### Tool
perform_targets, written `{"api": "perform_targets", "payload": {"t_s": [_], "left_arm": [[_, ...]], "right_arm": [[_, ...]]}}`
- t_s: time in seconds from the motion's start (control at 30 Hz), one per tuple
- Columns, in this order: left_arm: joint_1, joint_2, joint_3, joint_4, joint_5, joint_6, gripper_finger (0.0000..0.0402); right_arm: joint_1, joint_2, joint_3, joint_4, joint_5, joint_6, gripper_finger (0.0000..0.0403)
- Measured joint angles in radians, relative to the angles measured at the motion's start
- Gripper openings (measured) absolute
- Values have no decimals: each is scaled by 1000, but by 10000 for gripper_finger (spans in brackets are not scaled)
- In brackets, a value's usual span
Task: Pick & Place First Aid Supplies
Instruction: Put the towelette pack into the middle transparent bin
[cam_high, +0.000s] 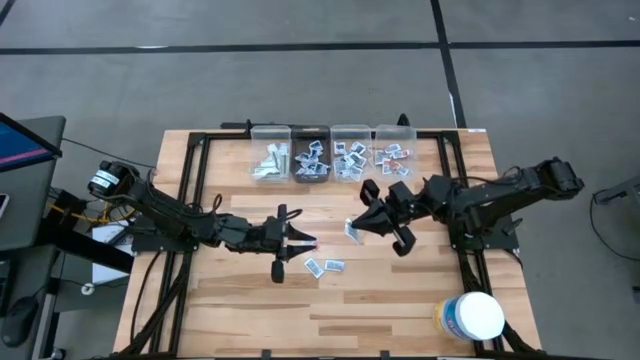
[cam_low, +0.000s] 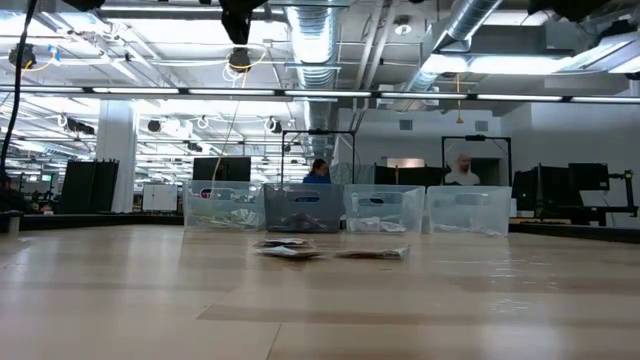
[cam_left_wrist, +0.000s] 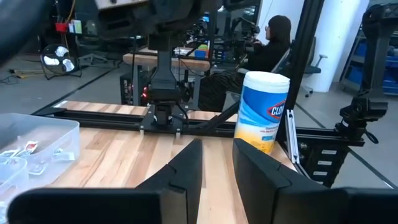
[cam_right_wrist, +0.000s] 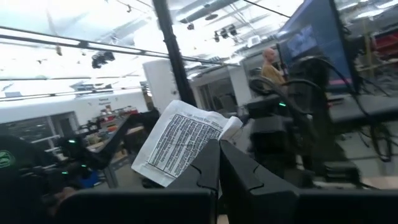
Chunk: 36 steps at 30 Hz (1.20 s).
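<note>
Two first aid packets (cam_high: 324, 266) lie flat on the wooden table near its middle; in the low view they show as low packets (cam_low: 290, 250). My right gripper (cam_high: 363, 227) hovers above the table's centre, shut on a white printed packet (cam_right_wrist: 180, 140). My left gripper (cam_high: 306, 240) stands open just left of it with nothing between its fingers (cam_left_wrist: 186, 171). Three clear bins (cam_high: 330, 160) and one dark bin along the far edge hold more packets. My right gripper pinches the printed packet by one edge (cam_right_wrist: 209, 138) between its two fingers. The fingers come roughly level from the table's right side. The packet (cam_high: 353, 231) sticks out past the fingertips toward the left arm, its printed face showing, lifted clear of the table.
A large white round tub with a yellow and blue label (cam_high: 470, 316) stands at the near right corner; it also shows as a tub (cam_left_wrist: 264, 112) in the left wrist view. A black frame (cam_high: 190, 170) runs round the table. People sit in the room beyond.
</note>
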Motion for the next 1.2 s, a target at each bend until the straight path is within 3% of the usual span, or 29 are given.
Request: {"api": "perform_targets", "payload": {"t_s": [0.3,0.5,0.7,0.97,1.2], "left_arm": [[42,0,0,-20,-5,0,89],[130,-3,-5,-39,1,0,89],[332,-60,-69,-36,10,12,89],[642,-63,-95,-35,13,131,89],[897,-62,-96,-24,14,131,89]], "right_arm": [[-92,6,0,-159,3,-2,0],[-166,47,0,-238,9,-14,0],[-285,100,0,-310,67,-119,0],[-497,221,0,-328,355,-326,0],[-660,344,0,-317,396,-230,0]]}}
